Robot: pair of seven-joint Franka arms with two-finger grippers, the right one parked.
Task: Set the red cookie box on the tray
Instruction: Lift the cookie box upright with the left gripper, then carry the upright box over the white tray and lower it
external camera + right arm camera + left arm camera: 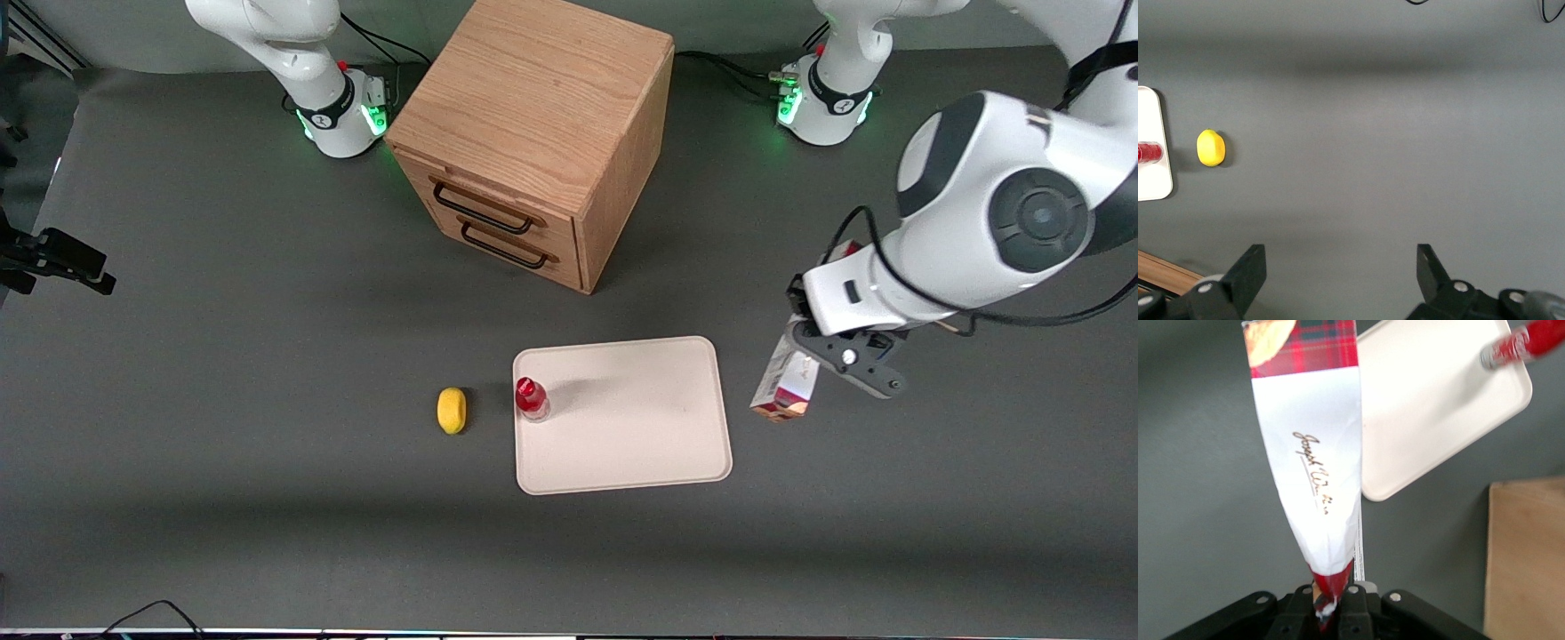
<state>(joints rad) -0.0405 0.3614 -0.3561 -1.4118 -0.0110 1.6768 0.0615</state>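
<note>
My left gripper (822, 342) hangs above the table beside the tray, toward the working arm's end, shut on the red cookie box (786, 385). The box dangles from the jaws, tilted, clear of the table. In the left wrist view the gripper (1330, 603) pinches one end of the box (1313, 447), whose white label patch and red tartan end point away from the jaws. The cream tray (640, 418) lies flat on the grey table; the box is beside it, not over it. The tray (1425, 400) also shows past the box in the wrist view.
A small red-capped bottle (531, 397) stands on the tray's edge toward the parked arm's end. A yellow lemon-like object (452, 410) lies on the table just beside it. A wooden drawer cabinet (533, 133) stands farther from the front camera than the tray.
</note>
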